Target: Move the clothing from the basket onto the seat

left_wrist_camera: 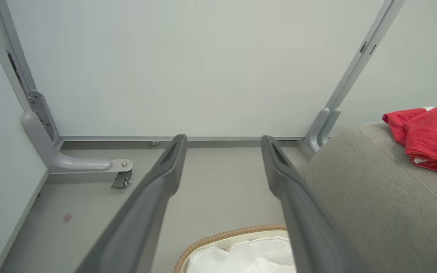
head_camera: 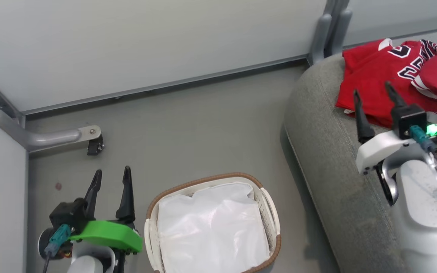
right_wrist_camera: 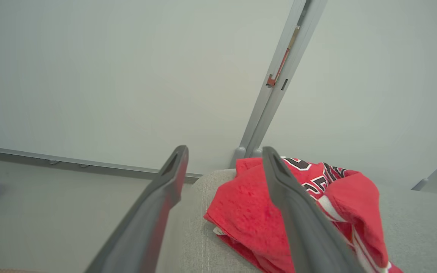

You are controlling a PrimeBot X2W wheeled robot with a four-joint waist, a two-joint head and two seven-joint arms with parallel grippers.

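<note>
Red clothing (head_camera: pixel 370 72) heaped on the grey woven seat (head_camera: pixel 317 125), close to its rounded far corner. White-and-navy lettering and white stripes showing among the folds. One garment or two: cannot tell from the crumpled pile.

White plastic laundry basket (head_camera: pixel 203 179) with brown woven rim standing on the grey floor (head_camera: pixel 188 125), near the seat's edge but apart from it. Inside, a rumpled white cloth liner (head_camera: pixel 211 227).

Left end effector (head_camera: pixel 112 171) hovering just left of the basket, released, both dark fingers spread wide and pointing toward the wall panels (head_camera: pixel 146 45). In the left wrist view, bare floor in the gap, basket rim at the bottom edge.

Right end effector (head_camera: pixel 371 88) over the seat, likewise released, fingers apart, tips at the near side of the red pile. Touching the cloth or just clear of it: cannot tell. In the right wrist view, one finger across the red fabric, the other across the seat's corner and the floor.

At far left, a grey metal foot with a small caster (head_camera: pixel 95 146) on the floor.
</note>
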